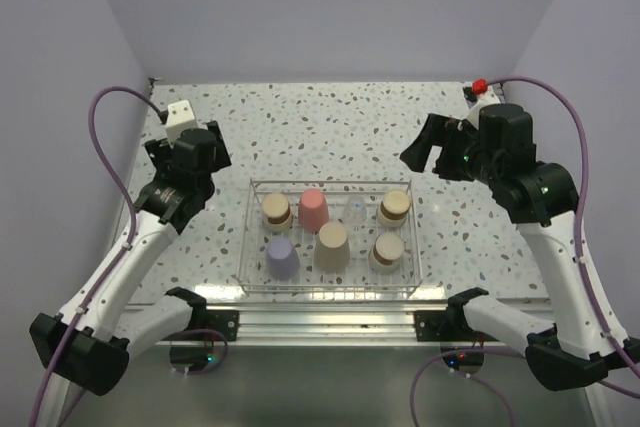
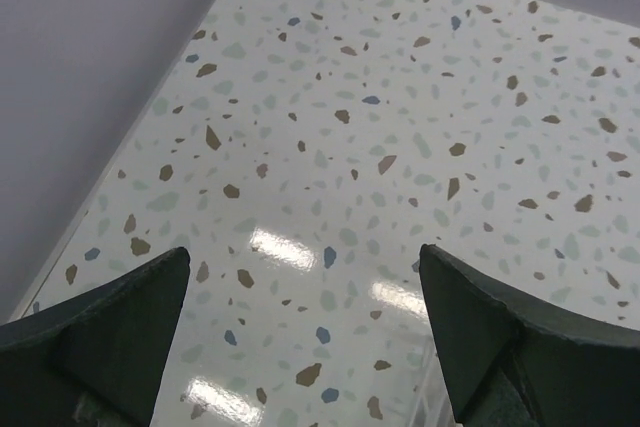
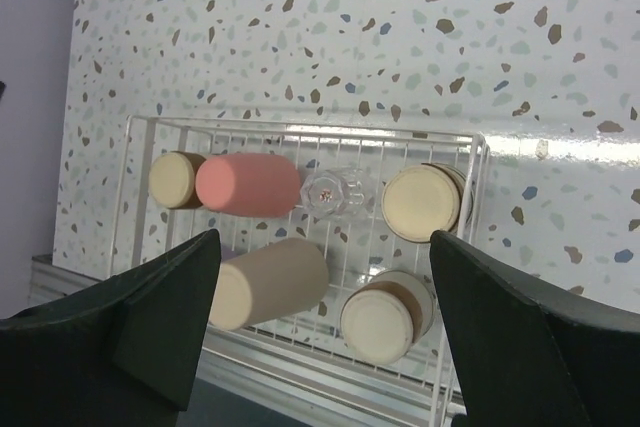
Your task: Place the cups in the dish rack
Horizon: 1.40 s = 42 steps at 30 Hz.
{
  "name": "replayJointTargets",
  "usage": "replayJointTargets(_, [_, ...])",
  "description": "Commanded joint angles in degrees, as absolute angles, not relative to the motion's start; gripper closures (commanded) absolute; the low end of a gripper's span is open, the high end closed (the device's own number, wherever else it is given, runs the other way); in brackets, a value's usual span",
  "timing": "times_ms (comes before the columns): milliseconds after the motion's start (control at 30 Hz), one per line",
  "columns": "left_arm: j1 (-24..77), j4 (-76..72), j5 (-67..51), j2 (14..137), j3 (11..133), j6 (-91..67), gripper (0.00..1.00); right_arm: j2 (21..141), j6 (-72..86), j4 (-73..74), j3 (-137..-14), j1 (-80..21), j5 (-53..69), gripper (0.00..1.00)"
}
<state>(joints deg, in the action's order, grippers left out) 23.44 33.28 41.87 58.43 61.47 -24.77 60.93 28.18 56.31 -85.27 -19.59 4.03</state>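
Note:
The dish rack (image 1: pixel 330 184) stands at the middle front of the table with several cups upside down in it. Its back row holds a cream-and-brown cup (image 1: pixel 277 210), the red-pink cup (image 1: pixel 314 209), the clear cup (image 1: pixel 354 211) and another cream-and-brown cup (image 1: pixel 394 207). In front are the lavender cup (image 1: pixel 281 257), the beige cup (image 1: pixel 332 246) and a third cream-and-brown cup (image 1: pixel 387 250). My left gripper (image 1: pixel 213 142) hovers left of the rack, open and empty (image 2: pixel 305 249) over bare table. My right gripper (image 1: pixel 425 150) hangs above the rack's right end, open and empty (image 3: pixel 325 235), looking down on the rack (image 3: pixel 300 127).
A white block (image 1: pixel 180 115) sits on my left arm and a small red object (image 1: pixel 479 85) on my right arm. Walls close in the left, back and right sides. A metal rail (image 1: pixel 330 322) runs along the front edge just behind the arm bases.

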Motion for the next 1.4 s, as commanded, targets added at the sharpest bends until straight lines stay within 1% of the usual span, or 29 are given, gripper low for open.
replayJointTargets(0, [18.1, 11.8, 41.5, 56.0, 51.6, -19.7, 0.0, 57.4, 26.7, 57.7, -85.9, -19.8, 1.2, 0.11])
replayJointTargets(33, [17.0, 7.7, 41.1, 53.9, 45.3, -18.4, 0.0, 56.7, 26.7, 57.8, -85.5, -19.7, 1.0, 0.11])
replayJointTargets(67, [14.5, 0.9, 40.3, 52.9, 42.5, -17.7, 0.0, 56.1, 26.7, 58.1, -85.3, -19.8, 0.6, 0.11])
replayJointTargets(100, [13.5, -3.9, 39.9, 51.8, 37.0, -16.5, 0.0, 54.9, 26.8, 58.3, -84.7, -19.8, 0.4, 0.1])
replayJointTargets(200, [10.5, -13.1, 40.3, 54.2, 30.6, -13.5, 0.0, 52.9, 26.9, 58.7, -83.6, -19.8, 0.3, 0.1])
replayJointTargets(333, [7.3, -22.6, 38.0, 60.1, 26.6, -11.6, 0.0, 51.3, 26.6, 59.4, -82.7, -19.7, 0.4, 0.08])
replayJointTargets(467, [6.0, -36.8, 34.5, 64.4, 21.9, -11.3, 0.0, 49.9, 25.8, 59.8, -81.7, -19.7, 0.1, 0.05])
replayJointTargets(667, [5.3, -51.2, 31.6, 75.0, 17.9, -8.9, 0.0, 48.2, 24.7, 61.1, -81.0, -19.7, -1.7, 0.04])
replayJointTargets(767, [5.3, -57.1, 28.7, 79.3, 16.7, -8.4, 0.0, 47.4, 24.1, 60.2, -79.9, -19.7, -2.4, 0.02])
replayJointTargets(833, [5.3, -54.1, 27.8, 80.8, 18.5, -6.8, 0.0, 46.9, 24.0, 59.1, -79.5, -19.7, -2.5, 0.02])
replayJointTargets(867, [5.3, -58.8, 27.1, 81.3, 17.2, -5.7, 0.0, 46.9, 24.0, 58.7, -79.3, -19.8, -2.3, 0.02])
replayJointTargets(933, [5.0, -62.3, 25.3, 81.6, 14.9, -4.1, 0.0, 47.0, 24.1, 57.2, -79.0, -19.7, -1.9, 0.02])
replayJointTargets(967, [5.0, -72.0, 24.0, 82.6, 12.7, -4.1, 0.0, 47.0, 24.1, 56.6, -78.6, -19.8, -1.8, 0.02])
replayJointTargets(1000, [5.0, -76.0, 22.2, 84.1, 9.9, -3.0, 0.0, 47.0, 24.3, 55.9, -78.4, -19.7, -1.5, 0.02])
replayJointTargets(1033, [5.3, -75.7, 20.0, 84.4, 9.8, -1.7, 0.0, 47.2, 24.3, 54.7, -78.2, -19.8, -1.3, 0.02])
replayJointTargets(1133, [5.7, -82.0, 20.9, 87.3, 8.4, -1.2, 0.0, 47.4, 24.4, 52.1, -77.7, -19.8, -1.8, 0.02])
replayJointTargets(1167, [5.7, -78.0, 20.8, 86.4, 9.1, -1.7, 0.0, 47.4, 24.3, 51.4, -76.6, -19.7, -2.2, 0.02])
replayJointTargets(1200, [5.6, -78.3, 20.8, 86.4, 8.9, -1.8, 0.0, 47.1, 24.3, 50.5, -75.7, -19.8, -2.8, 0.02])
replayJointTargets(1300, [5.6, -79.1, 21.0, 86.3, 8.9, -1.5, 0.0, 46.0, 23.9, 46.0, -69.5, -19.8, -6.4, 0.02])
replayJointTargets(1367, [5.6, -80.1, 20.9, 86.6, 8.5, -1.5, 0.0, 45.4, 23.7, 42.7, -65.2, -19.8, -11.1, 0.02])
